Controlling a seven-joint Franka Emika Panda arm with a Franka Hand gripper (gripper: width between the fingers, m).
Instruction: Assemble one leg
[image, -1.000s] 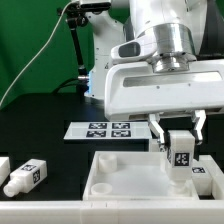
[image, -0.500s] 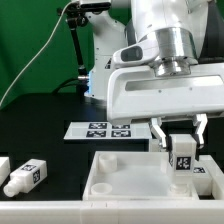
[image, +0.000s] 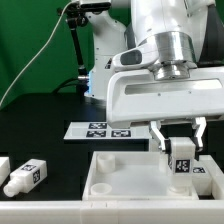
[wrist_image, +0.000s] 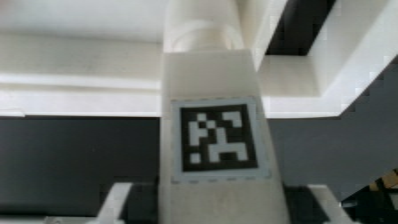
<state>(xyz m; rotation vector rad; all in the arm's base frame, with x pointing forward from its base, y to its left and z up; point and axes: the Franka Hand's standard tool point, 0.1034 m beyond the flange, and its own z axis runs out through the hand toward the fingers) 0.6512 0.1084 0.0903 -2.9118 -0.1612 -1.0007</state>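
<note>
My gripper is shut on a white tagged leg and holds it upright over the right part of the large square white tray-like piece. In the wrist view the leg fills the middle, its tag facing the camera and its narrower round stub pointing toward the tray-like piece. My gripper grips the leg's near end. I cannot tell if the stub touches the piece. Another leg lies on the table at the exterior view's left.
The marker board lies flat behind the tray-like piece. A further white part shows at the exterior view's left edge. A black stand with a cable rises at the back before a green backdrop.
The gripper and the held leg have moved a little lower over the tray-like piece. The tray-like piece also shifted slightly to the left.
</note>
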